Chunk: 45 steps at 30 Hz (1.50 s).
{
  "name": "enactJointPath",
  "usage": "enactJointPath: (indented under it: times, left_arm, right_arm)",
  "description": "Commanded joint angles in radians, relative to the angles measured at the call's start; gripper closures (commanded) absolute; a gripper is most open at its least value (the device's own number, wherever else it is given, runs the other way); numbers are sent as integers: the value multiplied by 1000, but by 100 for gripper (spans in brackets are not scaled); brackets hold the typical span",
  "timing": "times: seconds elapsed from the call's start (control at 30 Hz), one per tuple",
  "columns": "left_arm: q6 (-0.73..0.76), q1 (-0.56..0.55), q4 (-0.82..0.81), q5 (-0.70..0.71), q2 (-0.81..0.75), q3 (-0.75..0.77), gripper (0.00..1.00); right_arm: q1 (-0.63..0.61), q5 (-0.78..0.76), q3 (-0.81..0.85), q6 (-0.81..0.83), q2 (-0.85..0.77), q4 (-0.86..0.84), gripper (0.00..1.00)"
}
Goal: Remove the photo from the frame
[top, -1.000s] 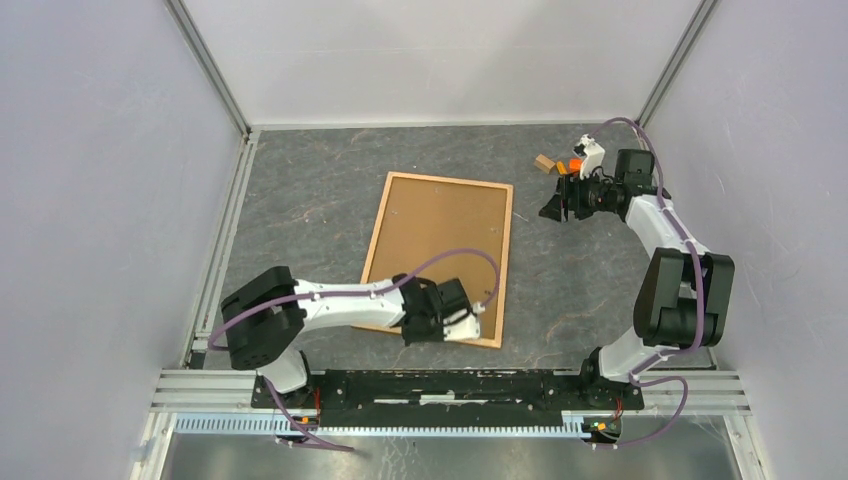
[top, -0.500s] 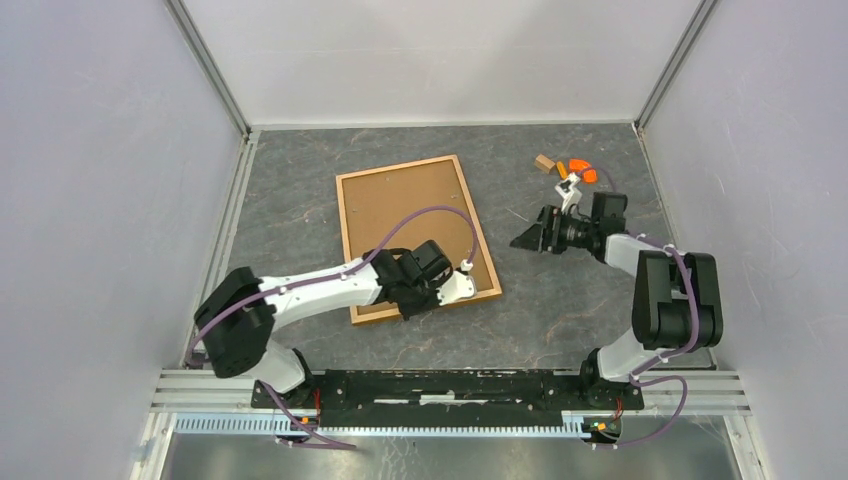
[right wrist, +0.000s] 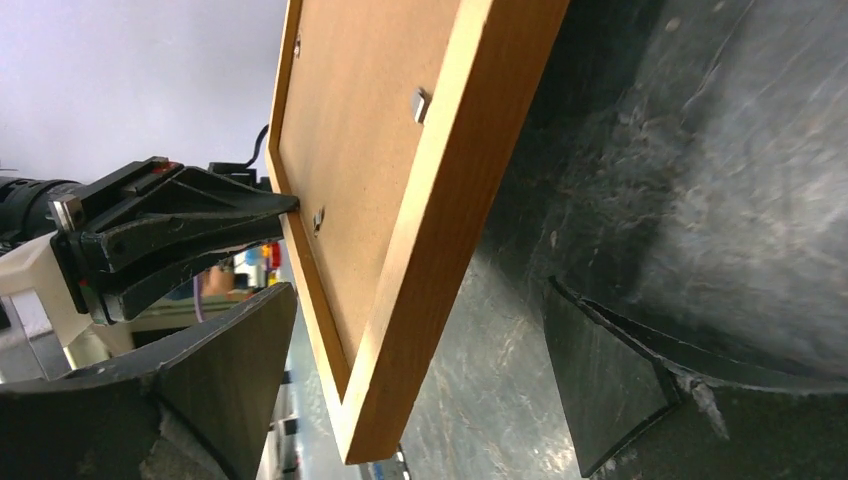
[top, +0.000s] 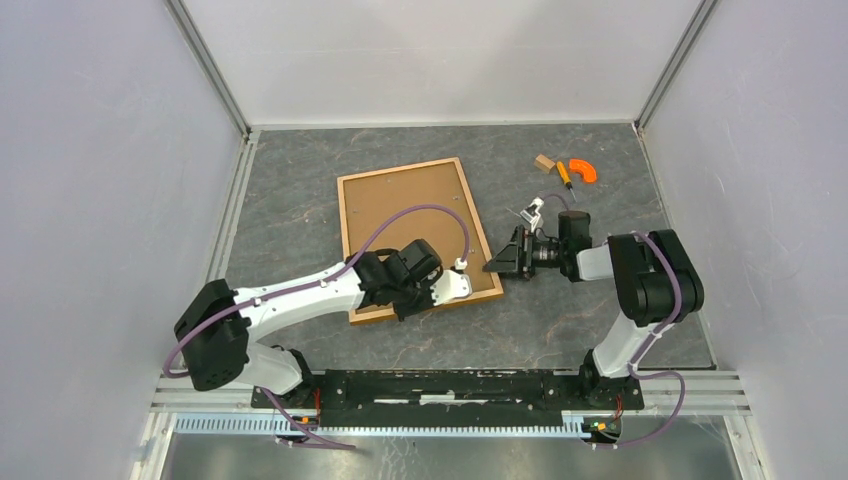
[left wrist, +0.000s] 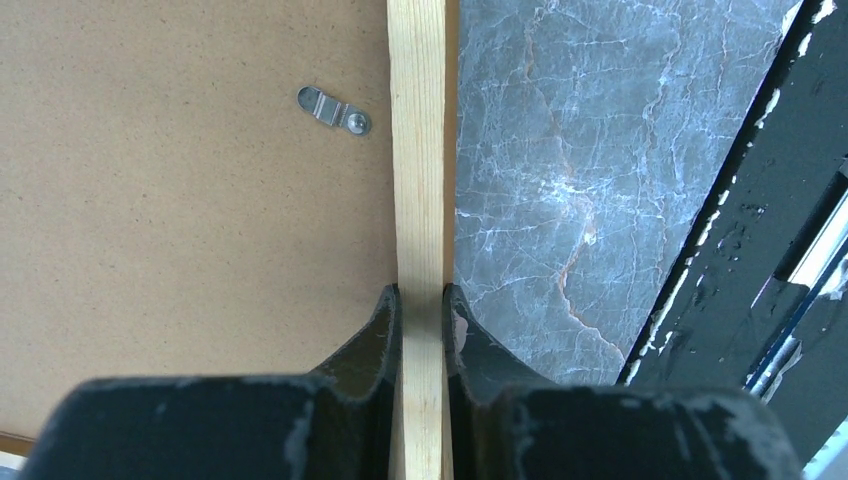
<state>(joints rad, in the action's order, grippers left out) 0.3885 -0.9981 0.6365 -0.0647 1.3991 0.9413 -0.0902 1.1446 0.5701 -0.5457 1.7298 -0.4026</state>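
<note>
The frame [top: 343, 215] is face down with its near edge held up off the table, its plain brown backing board [top: 405, 215] upward and held by small metal clips [left wrist: 335, 108]. The photo is hidden under the board. My left gripper [top: 408, 303] is shut on the frame's near rail [left wrist: 420, 150], one finger on the board side and one on the table side [left wrist: 421, 295]. My right gripper [top: 497, 265] is open at the frame's near right corner [right wrist: 400, 330]. That corner sits between the two spread fingers [right wrist: 420, 288], touching neither.
A small wooden block [top: 543, 162], an orange curved piece [top: 581, 170] and a small orange-handled item [top: 564, 172] lie at the back right. The black base rail [top: 450, 385] runs along the near edge. Walls close in on the left, back and right.
My left gripper has swung the frame to the left and turned it. My right gripper has come from the back right down to the frame's near right corner.
</note>
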Motion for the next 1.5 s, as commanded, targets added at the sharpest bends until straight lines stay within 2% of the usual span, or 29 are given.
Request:
enactJointPath:
  times: [0.0,0.2,0.37,0.5,0.63,1.1,1.2,1.3,1.33,1.4,1.43,1.47]
  left_arm:
    - [67,0,-88,13,-59,2,98]
    - [73,0,-95,-11,-55,-11,98]
    - [79,-2,-106,-18,-54,-20,98]
    - [80,-7,-108,-26,-54,-16,98]
    - [93,-13,-114,-26,-43,-18,98]
    - [119,-32,-131,-7,-28,-25,98]
    - [135,-34,-136,16,-30,-37,98]
    - [137,-34,-136,51,-29,-41,98]
    - [132,-34,-129,60,-31,-36,94]
    - [113,-33,-93,89,-34,-10,77]
    - [108,-29,-65,92,-40,6,69]
    - [110,-21,-30,72,-47,25,56]
  right_arm:
    - [-49,21,-11,-113,20,-123,2]
    - [-113,35,-19,-220,42,-203,3]
    - [-135,47,-34,-324,92,-300,17]
    - [-158,65,-59,-442,131,-446,30]
    - [-185,81,-53,-469,162,-478,39]
    - [-232,95,-50,-552,211,-578,56]
    - [-235,93,-52,-553,206,-576,65]
    - [-234,94,-50,-552,192,-572,80]
    - [-234,95,-48,-548,181,-570,88]
    - [-234,96,-36,-526,152,-540,100]
    - [-234,94,-31,-502,129,-510,100]
    - [-233,90,-26,-476,109,-480,100]
